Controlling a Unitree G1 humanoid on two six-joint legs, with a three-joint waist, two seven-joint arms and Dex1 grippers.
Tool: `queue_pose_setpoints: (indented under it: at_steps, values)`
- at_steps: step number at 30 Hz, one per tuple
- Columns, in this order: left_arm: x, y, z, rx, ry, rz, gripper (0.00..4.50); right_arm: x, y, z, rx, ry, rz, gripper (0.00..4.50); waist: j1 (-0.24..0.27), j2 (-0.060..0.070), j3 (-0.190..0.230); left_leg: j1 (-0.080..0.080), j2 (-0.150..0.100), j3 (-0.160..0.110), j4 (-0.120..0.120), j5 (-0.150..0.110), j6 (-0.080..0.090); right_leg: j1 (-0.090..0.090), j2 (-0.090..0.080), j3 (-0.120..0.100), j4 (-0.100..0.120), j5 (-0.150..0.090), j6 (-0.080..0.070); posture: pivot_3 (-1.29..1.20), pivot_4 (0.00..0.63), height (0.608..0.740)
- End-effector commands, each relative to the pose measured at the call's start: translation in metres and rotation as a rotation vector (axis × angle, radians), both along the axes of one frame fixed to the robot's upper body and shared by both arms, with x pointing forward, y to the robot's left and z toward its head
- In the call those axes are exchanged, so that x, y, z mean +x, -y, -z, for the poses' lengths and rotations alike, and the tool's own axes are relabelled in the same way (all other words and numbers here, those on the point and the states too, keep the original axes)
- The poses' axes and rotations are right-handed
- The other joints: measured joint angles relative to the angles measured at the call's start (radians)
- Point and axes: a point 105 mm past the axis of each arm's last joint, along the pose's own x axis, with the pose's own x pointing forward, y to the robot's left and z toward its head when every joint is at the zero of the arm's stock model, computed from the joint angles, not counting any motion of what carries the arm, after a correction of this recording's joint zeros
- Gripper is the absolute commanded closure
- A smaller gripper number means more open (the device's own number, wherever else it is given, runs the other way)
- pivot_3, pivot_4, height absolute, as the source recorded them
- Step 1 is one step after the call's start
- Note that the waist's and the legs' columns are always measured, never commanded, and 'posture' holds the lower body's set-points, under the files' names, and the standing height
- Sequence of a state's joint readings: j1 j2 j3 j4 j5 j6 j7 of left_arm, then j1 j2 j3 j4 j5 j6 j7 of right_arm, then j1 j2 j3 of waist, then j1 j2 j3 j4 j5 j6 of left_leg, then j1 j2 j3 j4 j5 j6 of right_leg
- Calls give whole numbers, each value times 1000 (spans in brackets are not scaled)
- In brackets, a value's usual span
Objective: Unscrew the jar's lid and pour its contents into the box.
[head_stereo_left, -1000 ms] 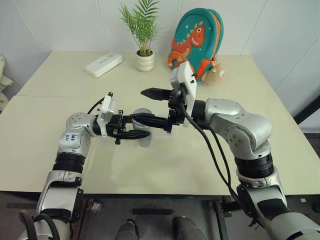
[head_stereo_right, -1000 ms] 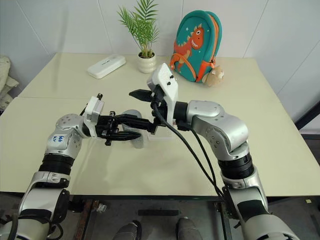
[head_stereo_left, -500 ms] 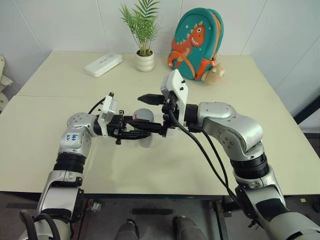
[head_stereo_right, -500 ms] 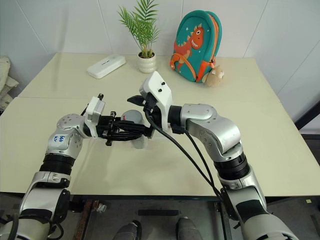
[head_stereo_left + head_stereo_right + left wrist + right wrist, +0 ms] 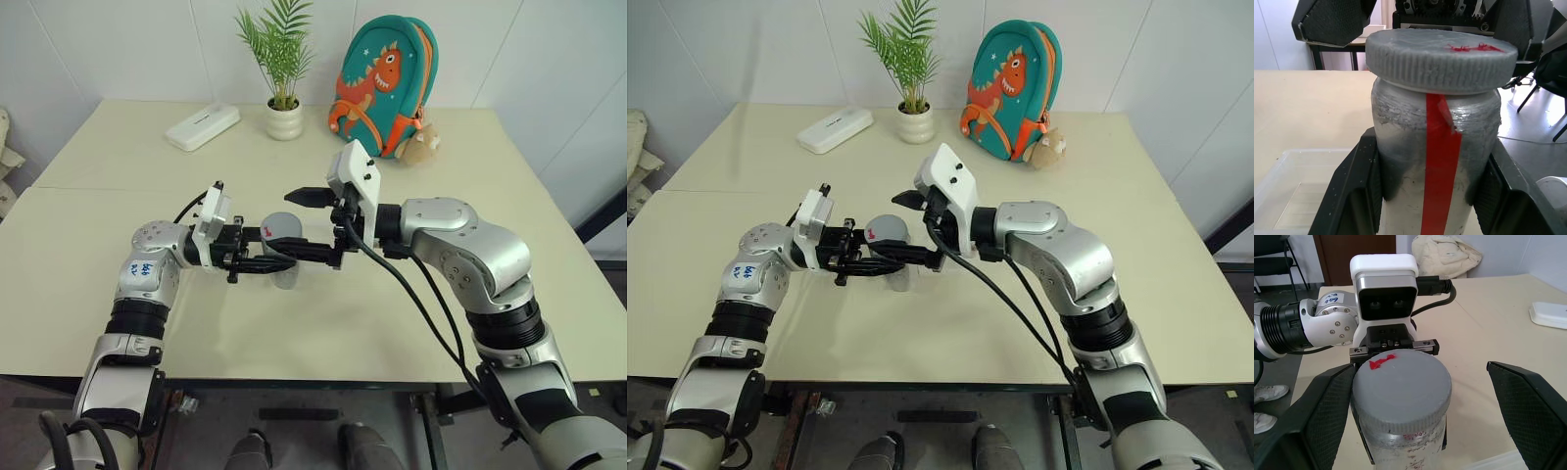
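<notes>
Clear jar point(image 5: 1435, 161) with red stripe held above desk point(image 5: 323, 323) at scene centre, left gripper point(image 5: 266, 257) clamped on its body from 9 o'clock. Grey lid point(image 5: 1400, 387) screwed on. Right gripper point(image 5: 312, 223) comes from 3 o'clock, fingers point(image 5: 1528, 411) spread wide either side of lid, not touching. Transparent box point(image 5: 1298, 191) on desk just beside jar.

Pale table point(image 5: 88, 255) against white wall point(image 5: 127, 49)
</notes>
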State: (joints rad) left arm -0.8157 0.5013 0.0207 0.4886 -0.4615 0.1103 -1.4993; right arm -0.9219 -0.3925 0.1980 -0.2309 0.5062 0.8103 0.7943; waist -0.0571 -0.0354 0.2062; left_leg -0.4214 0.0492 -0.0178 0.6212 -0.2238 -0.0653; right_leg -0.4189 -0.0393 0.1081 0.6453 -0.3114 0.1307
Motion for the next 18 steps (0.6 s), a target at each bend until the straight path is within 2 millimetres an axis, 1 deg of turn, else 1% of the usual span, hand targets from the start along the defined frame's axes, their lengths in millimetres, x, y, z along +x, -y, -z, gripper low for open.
queue_pose_setpoints:
  at_steps: [1, 4, 10, 13, 18]
  values:
    - [0, 2, -12, -2, 54, 12, 2562, -9, 2, -10, 16, 39, -31, 13, 0, 0, 0, 0, 0, 0, 0, 0, 0, 0, 0, 0, 0, 0, 0, 0, 150, 740]
    - [0, 2, -11, -1, 54, 12, 2562, -14, -1, -11, 19, 37, -55, 13, 0, 0, 0, 0, 0, 0, 0, 0, 0, 0, 0, 0, 0, 0, 0, 0, 150, 740]
    - [0, 2, -12, -1, 52, 15, 2562, -16, -3, -9, 0, 34, -65, 13, 0, 0, 0, 0, 0, 0, 0, 0, 0, 0, 0, 0, 0, 0, 0, 0, 150, 740]
    - [0, 3, -12, 0, 52, 18, 2562, -15, -2, -6, -25, 37, -60, 13, 0, 0, 0, 0, 0, 0, 0, 0, 0, 0, 0, 0, 0, 0, 0, 0, 150, 740]
    - [-1, 3, -11, 3, 52, 22, 2562, -14, -3, -7, -33, 42, -60, 13, 0, 0, 0, 0, 0, 0, 0, 0, 0, 0, 0, 0, 0, 0, 0, 0, 150, 740]
